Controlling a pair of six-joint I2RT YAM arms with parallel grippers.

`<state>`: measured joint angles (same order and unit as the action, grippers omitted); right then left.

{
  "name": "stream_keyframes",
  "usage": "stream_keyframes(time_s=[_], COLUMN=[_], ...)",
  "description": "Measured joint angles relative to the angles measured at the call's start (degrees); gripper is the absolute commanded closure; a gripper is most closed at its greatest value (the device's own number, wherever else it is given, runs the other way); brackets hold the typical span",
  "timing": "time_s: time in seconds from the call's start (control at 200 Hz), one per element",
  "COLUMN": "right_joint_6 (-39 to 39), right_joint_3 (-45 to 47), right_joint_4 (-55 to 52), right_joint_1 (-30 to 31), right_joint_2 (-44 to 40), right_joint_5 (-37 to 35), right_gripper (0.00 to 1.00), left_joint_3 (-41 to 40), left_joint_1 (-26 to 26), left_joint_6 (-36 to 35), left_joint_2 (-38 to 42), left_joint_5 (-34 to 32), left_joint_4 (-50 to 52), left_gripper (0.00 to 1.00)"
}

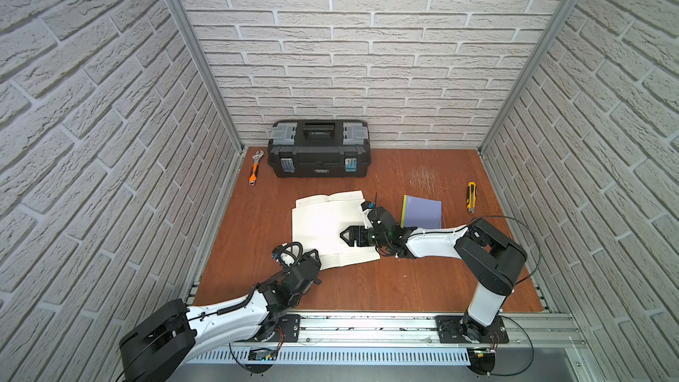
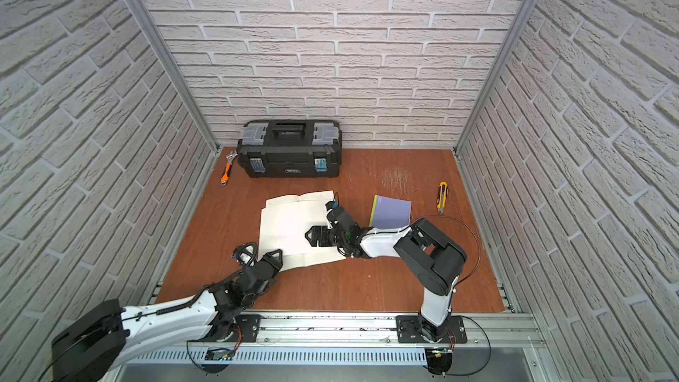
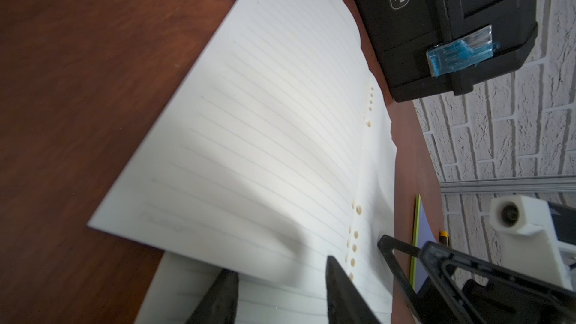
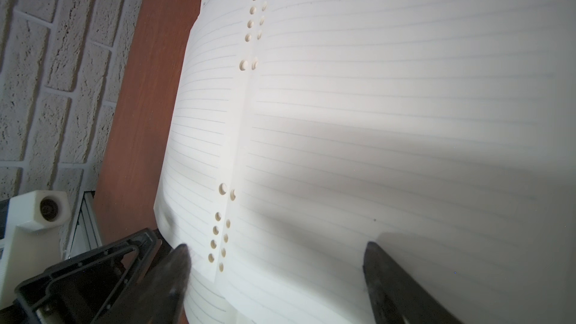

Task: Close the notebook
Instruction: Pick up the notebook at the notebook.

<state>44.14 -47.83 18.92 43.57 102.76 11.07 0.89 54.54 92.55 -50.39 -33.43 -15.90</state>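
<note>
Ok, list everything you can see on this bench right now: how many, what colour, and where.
notebook: one, white lined pages, lying open mid-table
toolbox: one, black with grey lid trays, against the back wall
wrench: one, orange handle, left of the toolbox
booklet: one, purple with a green edge, right of the notebook
utility knife: one, yellow and black, far right
table: one, reddish-brown wood
left fingers: two, black, apart, at the notebook's near left corner
right fingers: two, black, apart, over the notebook's pages
</note>
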Motion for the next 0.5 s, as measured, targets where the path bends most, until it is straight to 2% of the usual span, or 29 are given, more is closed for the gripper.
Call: stream_keyframes(time_s=[0.165,0.43,0.5], right_joint_6=[0.0,0.0,0.0], right_joint_3=[0.0,0.0,0.0], right_joint_4=[0.02,0.02,0.02], right_joint_1=[0.0,0.0,0.0], right_joint_2=[0.0,0.0,0.0], right_joint_5=[0.22,0.42,0.48], right_gripper=[0.13,0.13,0.13], left_joint_3=[0.02,0.13,0.13], left_joint_1=[1.27,3.21,3.72], left_joint_6=[-1.84,-4.83,-5.55], left_joint_2=[-2.25,-5.07,-5.53], left_joint_5=[-0.9,-2.12,-2.58], left_joint_4=[-2.64,-4.81,-5.44], left_gripper=[0.62,0.87,0.9])
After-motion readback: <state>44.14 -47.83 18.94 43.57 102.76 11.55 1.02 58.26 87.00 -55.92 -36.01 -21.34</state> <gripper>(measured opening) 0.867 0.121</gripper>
